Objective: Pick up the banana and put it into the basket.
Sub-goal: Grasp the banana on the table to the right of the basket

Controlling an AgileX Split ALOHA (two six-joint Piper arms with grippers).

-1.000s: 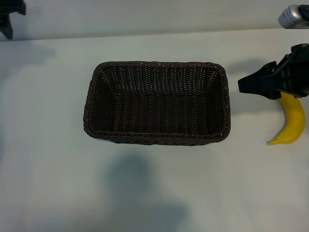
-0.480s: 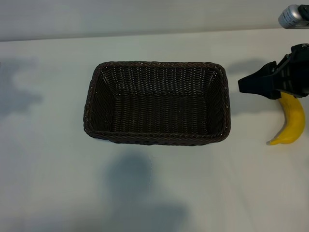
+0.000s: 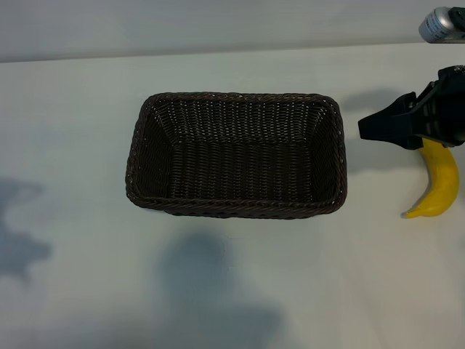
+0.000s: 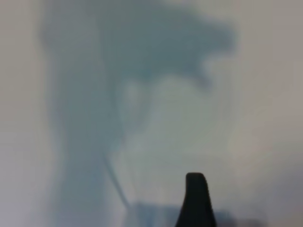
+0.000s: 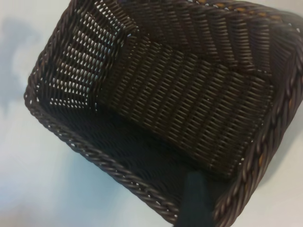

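The dark-brown woven basket (image 3: 236,209) stands empty in the middle of the table. The yellow banana (image 3: 439,182) lies on the table to its right, with its upper end hidden under my right gripper (image 3: 370,127). That gripper hovers above the banana's top and points toward the basket, open and holding nothing. The right wrist view looks into the basket (image 5: 94,156) past one dark finger (image 5: 194,201). My left gripper is out of the exterior view. In the left wrist view, one of its fingers (image 4: 195,201) shows over bare table, nothing held.
A grey metal cylinder (image 3: 439,25), part of my right arm, shows at the far right corner. The left arm's shadow (image 3: 18,233) falls on the white tabletop (image 3: 73,145) at the left. A second soft shadow (image 3: 203,283) lies in front of the basket.
The left arm's dark part at the far left corner has left the exterior view, and its shadow has slid along the left side toward the table's front. Right gripper, banana and basket are unmoved.
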